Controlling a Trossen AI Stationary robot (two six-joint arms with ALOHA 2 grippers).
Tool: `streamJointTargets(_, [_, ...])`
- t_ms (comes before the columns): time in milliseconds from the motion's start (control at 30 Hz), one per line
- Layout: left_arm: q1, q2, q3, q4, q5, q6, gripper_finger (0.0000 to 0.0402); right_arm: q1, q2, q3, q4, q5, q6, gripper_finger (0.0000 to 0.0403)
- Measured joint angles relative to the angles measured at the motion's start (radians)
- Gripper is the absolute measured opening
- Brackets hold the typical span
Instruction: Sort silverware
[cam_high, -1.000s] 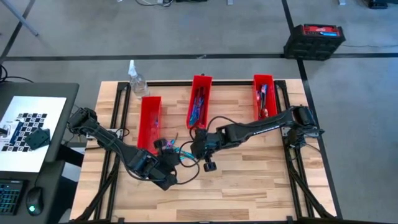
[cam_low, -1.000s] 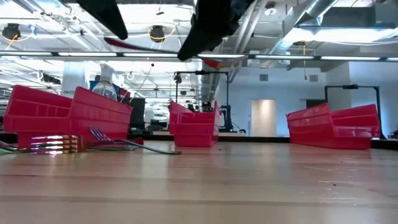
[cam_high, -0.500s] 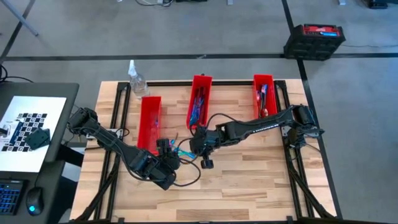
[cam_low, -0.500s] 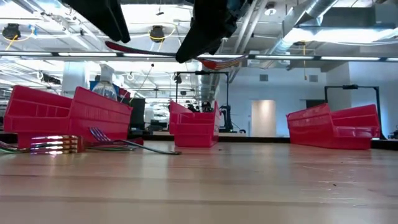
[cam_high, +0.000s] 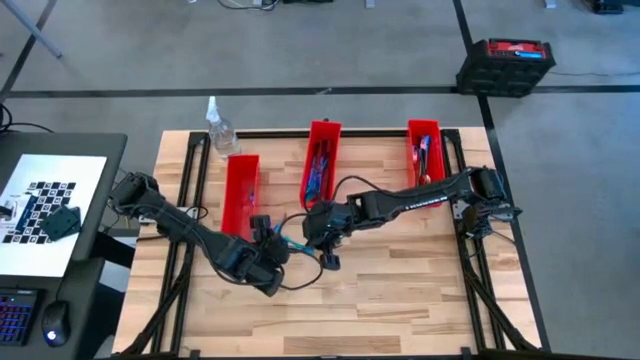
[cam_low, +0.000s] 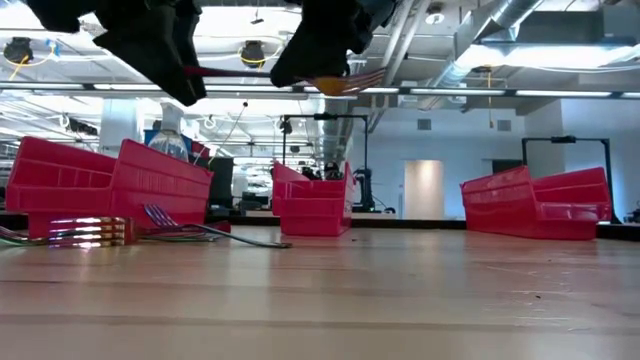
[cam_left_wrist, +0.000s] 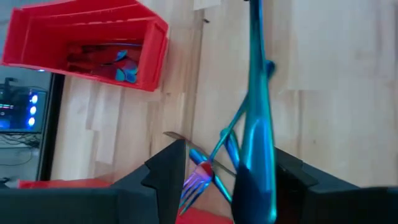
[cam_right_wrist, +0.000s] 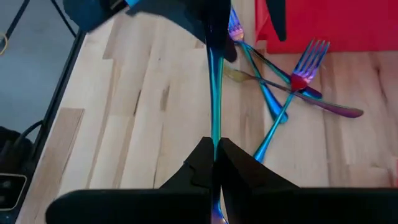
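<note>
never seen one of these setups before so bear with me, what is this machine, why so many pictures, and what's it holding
These are four camera views of one moment. Two dark robot arms work at a wooden table; one picture looks straight down, one looks level across the tabletop, and one camera sits on each wrist.

On the table stand three red bins, two with shimmering cutlery inside, a clear bottle at a far corner, and a small pile of loose forks and other pieces near the left-hand bin.

The right gripper is shut on a slim teal utensil, held in the air. The left gripper meets its other end, fingers on either side; I cannot tell whether it is gripping.
</note>
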Motion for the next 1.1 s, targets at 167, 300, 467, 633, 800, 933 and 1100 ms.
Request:
streamJointTargets(167, [0.019,0.000,0.000,0.004,-0.001,0.005,0.0156,-0.003,-0.001,0.000,0.004,0.001,0.021,0.0000])
streamJointTargets(300, [0.019,0.000,0.000,0.017,-0.002,0.005,0.0154,-0.009,-0.001,0.000,0.004,-0.001,0.025,0.0000])
streamJointTargets(467, [0.018,0.000,0.000,0.030,-0.003,-0.014,0.0095,-0.010,-0.001,0.000,0.006,-0.002,0.037,0.0000])
streamJointTargets(633, [0.016,0.000,0.000,0.044,0.012,0.011,0.0009,-0.011,-0.002,0.001,0.005,-0.004,0.034,0.0000])
streamJointTargets(800, [0.018,0.001,0.000,0.048,0.018,-0.008,0.0001,-0.012,-0.002,0.001,0.004,0.001,0.037,0.0019])
streamJointTargets(933, [0.013,0.000,0.002,0.018,0.013,-0.110,0.0000,-0.022,-0.004,0.001,-0.029,0.008,0.036,0.0037])
streamJointTargets(1100, [-0.042,0.000,0.004,-0.079,-0.011,-0.320,0.0000,-0.053,-0.040,0.003,-0.123,-0.006,-0.005,0.0050])
